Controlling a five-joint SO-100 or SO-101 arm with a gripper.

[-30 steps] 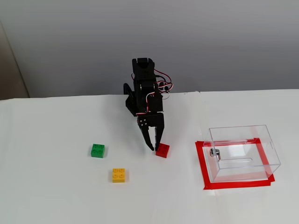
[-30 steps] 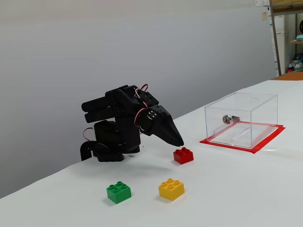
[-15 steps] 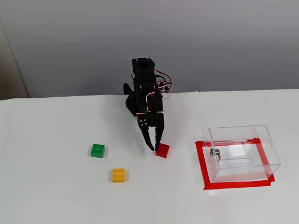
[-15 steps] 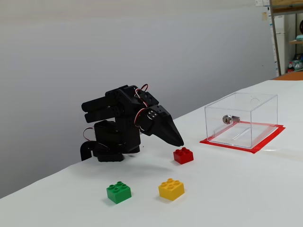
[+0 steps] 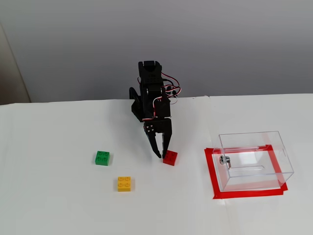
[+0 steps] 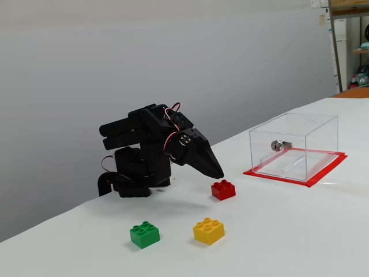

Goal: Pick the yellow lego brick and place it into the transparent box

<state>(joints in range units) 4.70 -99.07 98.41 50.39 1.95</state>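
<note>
The yellow lego brick point(image 5: 124, 183) point(image 6: 209, 231) lies studs up on the white table, free of the arm, toward the front in both fixed views. The transparent box point(image 5: 254, 159) point(image 6: 294, 147) stands at the right, with nothing inside and a small metal fitting on its wall. My black gripper point(image 5: 161, 154) point(image 6: 219, 173) hangs tip down from the folded arm, just above the table. It holds nothing and its jaws look shut. It is well behind the yellow brick and left of the box.
A red brick point(image 5: 170, 157) point(image 6: 222, 189) sits right beside the gripper tip. A green brick point(image 5: 102, 158) point(image 6: 144, 234) lies left of the yellow one. Red tape point(image 5: 210, 171) point(image 6: 323, 176) frames the box's footprint. The arm's base stands at the table's back edge.
</note>
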